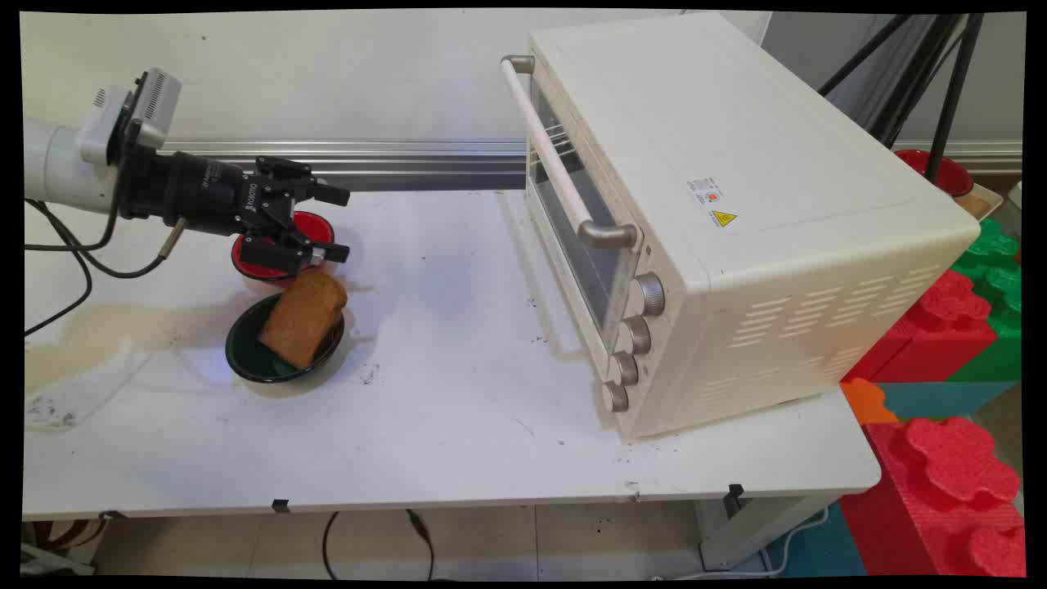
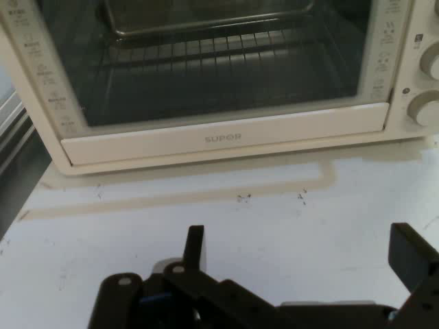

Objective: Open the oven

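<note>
My gripper point(image 1: 342, 225) is open and empty, held tilted downward above the table's left side and pointing at the cream toaster oven point(image 1: 720, 221). Just under its fingers stands a red bowl point(image 1: 282, 249), partly hidden by them. In front of that sits a dark green bowl point(image 1: 274, 352) with a brown slice of bread point(image 1: 304, 317) leaning in it. The hand view shows my two fingers point(image 2: 195, 248) spread wide over bare table, with the oven's shut glass door point(image 2: 206, 62) and a wire rack behind it straight ahead.
The oven's door handle point(image 1: 556, 159) and several knobs point(image 1: 638, 335) face left. Red, green and orange foam blocks point(image 1: 949, 458) stand off the table's right end, and black tripod legs point(image 1: 941, 74) rise behind the oven. Black cables point(image 1: 65, 262) hang from the arm.
</note>
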